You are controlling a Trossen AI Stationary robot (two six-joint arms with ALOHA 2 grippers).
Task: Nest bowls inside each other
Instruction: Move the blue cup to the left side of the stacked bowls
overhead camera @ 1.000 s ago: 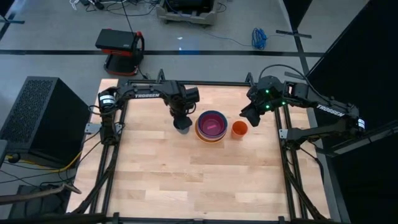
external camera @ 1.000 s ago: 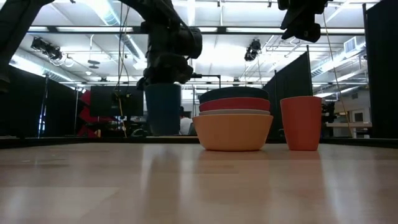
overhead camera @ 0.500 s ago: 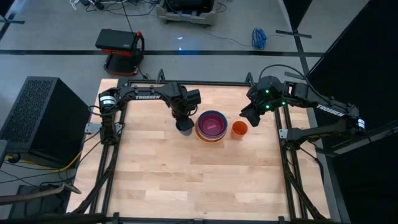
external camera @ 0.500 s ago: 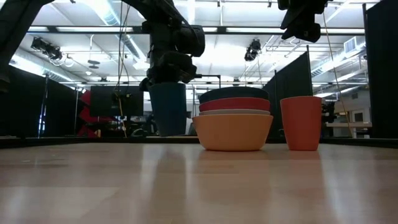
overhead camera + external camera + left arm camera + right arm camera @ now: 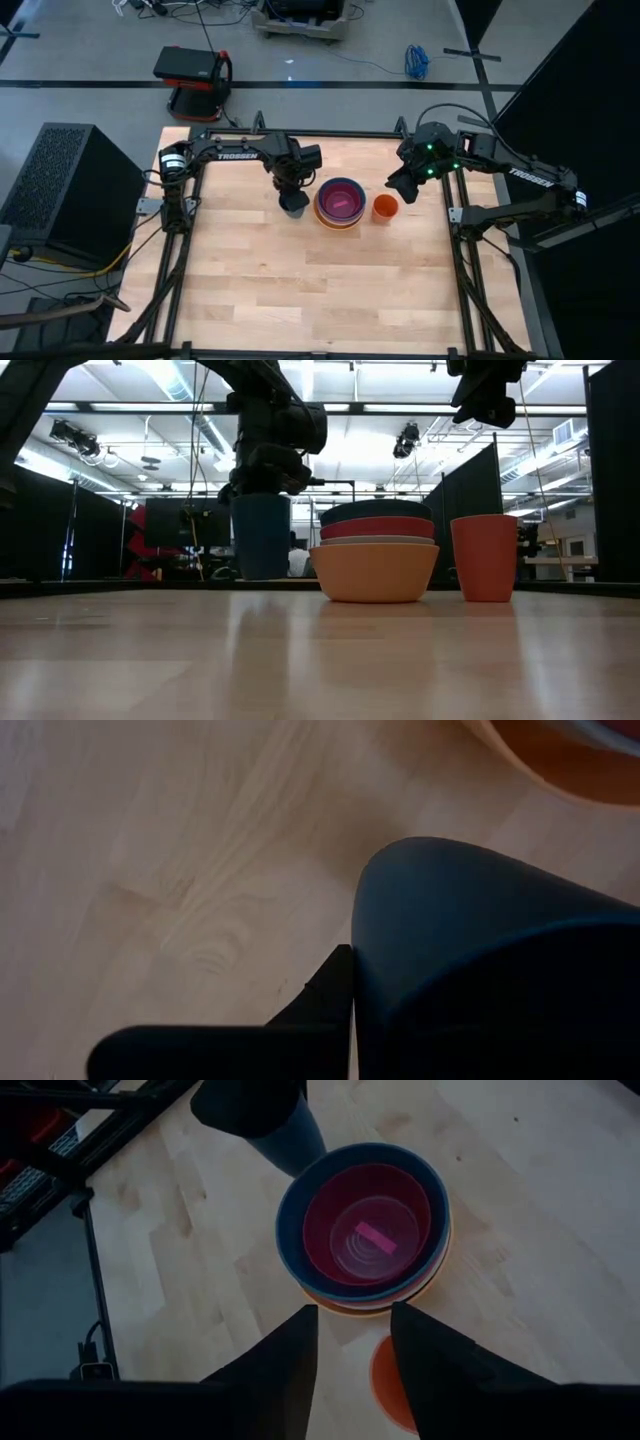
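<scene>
Several bowls (image 5: 340, 203) stand nested in one stack at the table's far middle: orange at the bottom (image 5: 374, 572), then white, red and teal-blue, with magenta innermost (image 5: 367, 1225). Left of the stack my left gripper (image 5: 293, 197) points down, shut on a dark blue cup (image 5: 262, 535). A small orange cup (image 5: 385, 207) stands on its base right of the stack. My right gripper (image 5: 353, 1330) hangs open high above that cup, holding nothing. My left gripper comes at the dark blue cup from above, fingers pointing down. One finger (image 5: 330, 990) lies against the outside of the cup's wall (image 5: 400, 970); the cup hides the other. The cup hangs upright below the gripper, a little above the table beside the bowl stack.
Black frame rails run along the table's left (image 5: 185, 250), right (image 5: 460, 260) and far sides. The near half of the wooden tabletop (image 5: 320, 290) is bare wood.
</scene>
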